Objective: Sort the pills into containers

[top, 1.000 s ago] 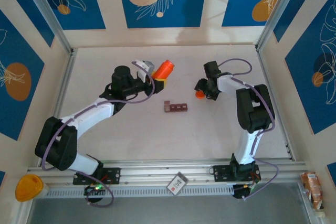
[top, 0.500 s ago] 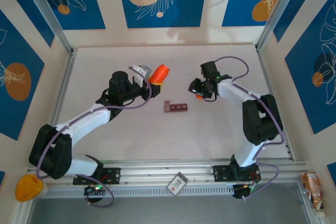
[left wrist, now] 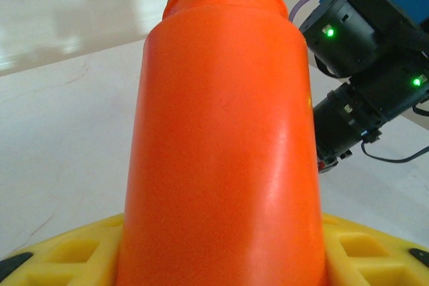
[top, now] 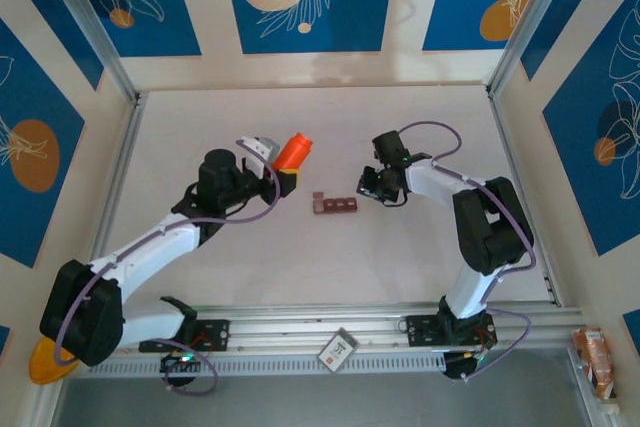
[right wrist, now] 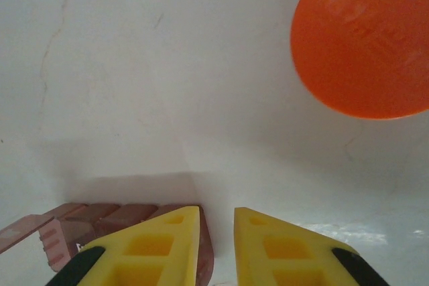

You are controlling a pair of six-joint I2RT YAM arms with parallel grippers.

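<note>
Centrally on the pale, matte surface (top: 300, 267) lie the containers (top: 337, 206), a dark reddish-brown strip of four joined square cells. Just beside its right end, the right gripper (right wrist: 218, 246) has its yellow plastic jaws drawn together to a thin slit, with nothing seen in it. One finger (right wrist: 154, 246) overlaps the strip's end. Farther back, the left gripper (top: 276, 162) has its jaws clamped on an orange bottle (left wrist: 221, 152). The bottle is cylindrical, finely grained with a soft sheen, narrowing to a ringed neck, and it is held tilted.
</note>
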